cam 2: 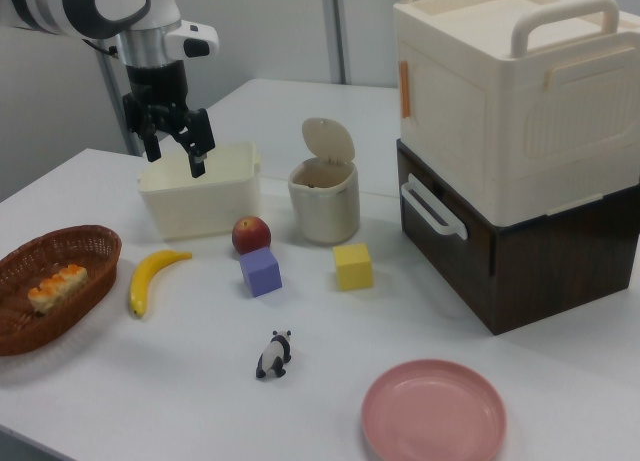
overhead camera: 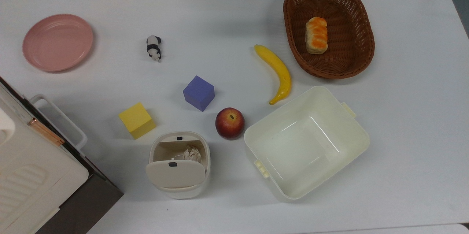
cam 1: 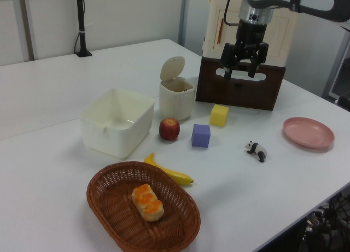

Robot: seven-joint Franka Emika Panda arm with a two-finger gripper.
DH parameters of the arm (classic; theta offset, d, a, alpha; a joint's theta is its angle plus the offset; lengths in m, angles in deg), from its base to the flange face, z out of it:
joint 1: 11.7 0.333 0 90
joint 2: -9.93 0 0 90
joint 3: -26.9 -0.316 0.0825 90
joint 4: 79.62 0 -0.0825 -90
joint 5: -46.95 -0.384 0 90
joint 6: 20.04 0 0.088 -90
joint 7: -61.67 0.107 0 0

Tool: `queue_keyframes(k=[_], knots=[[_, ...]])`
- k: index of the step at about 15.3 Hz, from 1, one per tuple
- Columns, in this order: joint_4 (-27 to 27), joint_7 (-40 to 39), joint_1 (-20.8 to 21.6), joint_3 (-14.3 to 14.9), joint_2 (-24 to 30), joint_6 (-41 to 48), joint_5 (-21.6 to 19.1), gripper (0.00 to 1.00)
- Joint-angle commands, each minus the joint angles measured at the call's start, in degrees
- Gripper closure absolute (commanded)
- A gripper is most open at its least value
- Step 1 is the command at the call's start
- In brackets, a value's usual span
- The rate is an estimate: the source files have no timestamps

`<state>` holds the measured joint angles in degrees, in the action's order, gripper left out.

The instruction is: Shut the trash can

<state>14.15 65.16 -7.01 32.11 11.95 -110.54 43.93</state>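
Trash can stood near the table's edge, lid hinged upright, unclosed; gripper hovered high above, well apart, fingers spread and empty, presumably before approach.

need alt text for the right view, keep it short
A robot gripper hangs open above a white table, in front of a cream tub. Beside the tub stands a small trash can with its lid up. Nearer the camera lie an apple, a purple cube, a yellow cube, a banana and a toy panda.
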Motion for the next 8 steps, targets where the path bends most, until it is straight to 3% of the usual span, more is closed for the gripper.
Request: queue_keyframes(k=[1,8], knots=[[0.7,-1.1,0.4,0.3,0.4,-0.3,-1.2,0.0],[0.7,-0.7,0.4,0.3,0.5,-0.2,-1.2,0.0]])
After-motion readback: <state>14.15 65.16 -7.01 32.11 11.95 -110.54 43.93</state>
